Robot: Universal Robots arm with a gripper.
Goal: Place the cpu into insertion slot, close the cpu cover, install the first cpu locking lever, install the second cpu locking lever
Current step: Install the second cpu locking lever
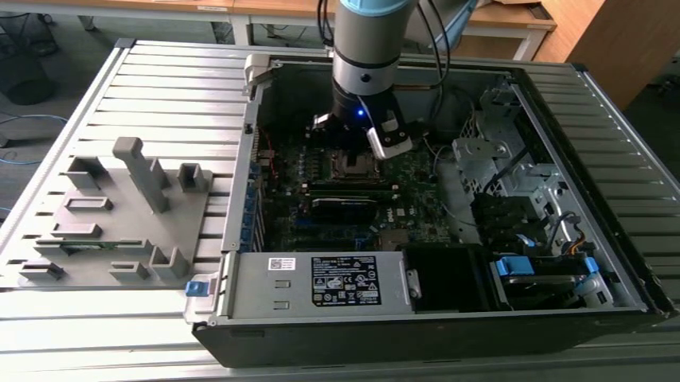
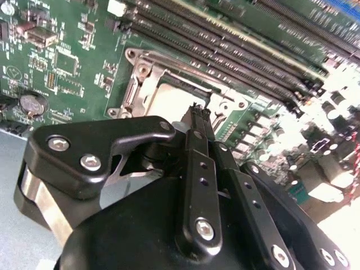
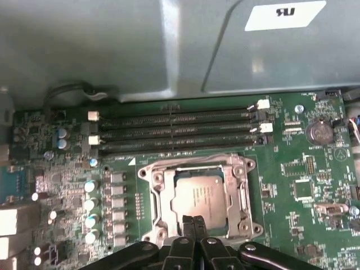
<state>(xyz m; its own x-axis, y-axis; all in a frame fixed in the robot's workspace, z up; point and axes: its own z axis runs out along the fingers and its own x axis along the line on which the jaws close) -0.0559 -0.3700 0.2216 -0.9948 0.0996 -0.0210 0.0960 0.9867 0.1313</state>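
Exterior view: the gripper [image 1: 361, 137] is hanging inside the open case [image 1: 595, 199], directly over the slot [image 1: 356, 165] on the board [image 1: 318, 171]. The arm is blocking the socket's far edge; cover and levers are too small to judge here.

Second wrist view: the jaws are standing together, tips just above the near edge of the slot [image 2: 169, 93], holding nothing visible. The gripper [image 2: 201, 116] is hiding much of the socket.

First wrist view: the cpu [image 3: 201, 194] is sitting in the slot [image 3: 198, 197], so placement appears done. The cover [image 3: 239, 194] is framing the chip and looks closed. Whether either lever is latched is hard to tell; the gripper [image 3: 193, 221] is masking the near edge.
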